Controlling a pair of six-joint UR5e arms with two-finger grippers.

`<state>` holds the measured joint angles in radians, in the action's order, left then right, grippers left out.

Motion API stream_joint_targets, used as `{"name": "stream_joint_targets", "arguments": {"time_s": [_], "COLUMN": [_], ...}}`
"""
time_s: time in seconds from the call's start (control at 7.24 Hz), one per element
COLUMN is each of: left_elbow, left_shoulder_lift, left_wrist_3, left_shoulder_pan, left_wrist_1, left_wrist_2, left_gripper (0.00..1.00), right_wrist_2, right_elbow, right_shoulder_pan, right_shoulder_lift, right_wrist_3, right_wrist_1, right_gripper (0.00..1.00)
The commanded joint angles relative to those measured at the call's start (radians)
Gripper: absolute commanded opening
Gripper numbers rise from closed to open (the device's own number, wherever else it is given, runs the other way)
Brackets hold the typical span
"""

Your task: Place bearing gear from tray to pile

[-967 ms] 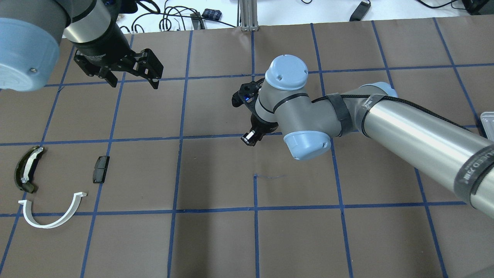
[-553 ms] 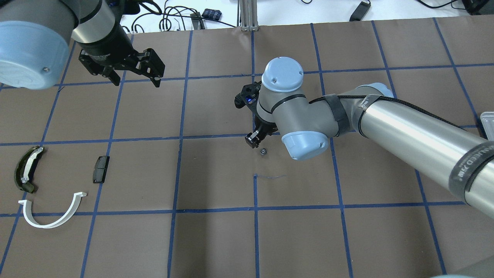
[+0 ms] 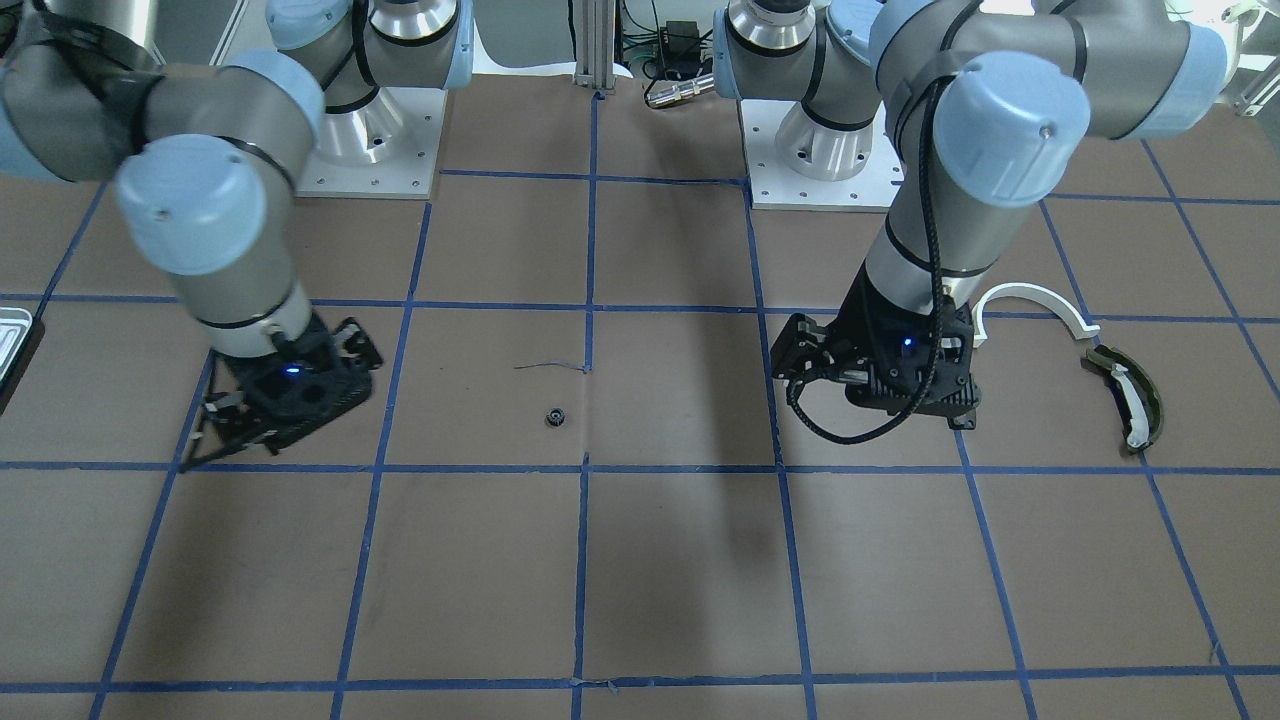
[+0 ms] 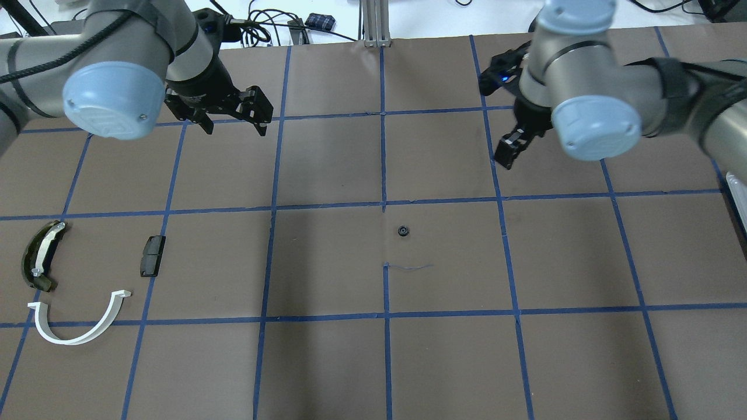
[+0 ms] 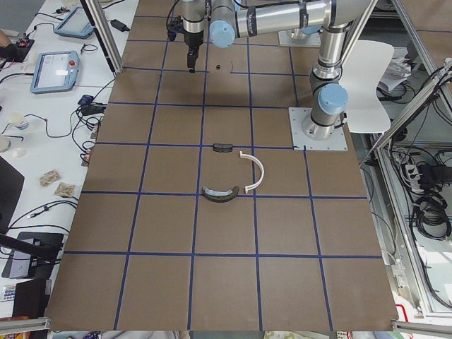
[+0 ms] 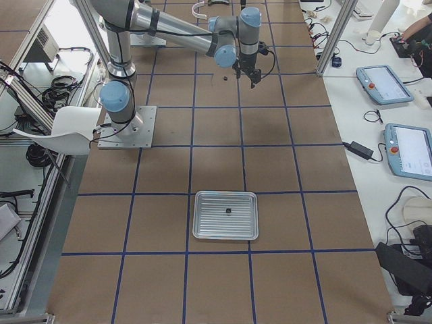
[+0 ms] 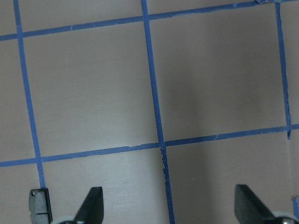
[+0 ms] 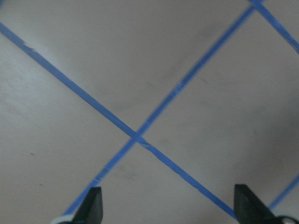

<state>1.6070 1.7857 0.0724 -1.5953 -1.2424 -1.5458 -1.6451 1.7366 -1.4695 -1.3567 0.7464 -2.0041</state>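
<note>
The bearing gear (image 4: 402, 231) is a small dark ring lying alone on the brown mat near the table's middle; it also shows in the front-facing view (image 3: 552, 416). The pile lies at the left: a white half-ring arc (image 4: 76, 332), a black block (image 4: 152, 255) and an olive curved piece (image 4: 39, 256). The tray (image 6: 202, 233) holds one small dark part. My right gripper (image 4: 506, 153) is open and empty, far-right of the gear. My left gripper (image 4: 233, 125) is open and empty, left of the gear and farther back.
Blue tape lines grid the brown mat (image 4: 327, 361). The tray's edge (image 4: 738, 186) shows at the right border of the overhead view. Cables and a metal post (image 4: 373, 23) sit past the table's far edge.
My right gripper has let go of the gear, which now lies on the mat, and has swung away to the far right. My left gripper has shifted slightly right.
</note>
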Motion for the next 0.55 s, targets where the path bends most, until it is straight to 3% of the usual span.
{"name": "stream_joint_targets", "arguments": {"time_s": [0.0, 0.14, 0.41], "left_elbow": [0.004, 0.004, 0.008], "left_shoulder_lift": [0.104, 0.156, 0.22], "left_wrist_3": [-0.127, -0.229, -0.404], "left_shoulder_pan": [-0.111, -0.196, -0.329], "left_wrist_1": [0.122, 0.202, 0.245], "left_wrist_2": [0.015, 0.01, 0.001], "left_gripper": [1.0, 1.0, 1.0], "right_wrist_2": [-0.029, -0.024, 0.003], "right_elbow": [-0.003, -0.003, -0.017], "right_shoulder_pan": [0.31, 0.434, 0.661], "right_shoulder_lift": [-0.006, -0.001, 0.153], "right_wrist_3": [0.069, 0.252, 0.496], "right_wrist_1": [0.011, 0.008, -0.129], "right_gripper": [1.0, 1.0, 1.0]}}
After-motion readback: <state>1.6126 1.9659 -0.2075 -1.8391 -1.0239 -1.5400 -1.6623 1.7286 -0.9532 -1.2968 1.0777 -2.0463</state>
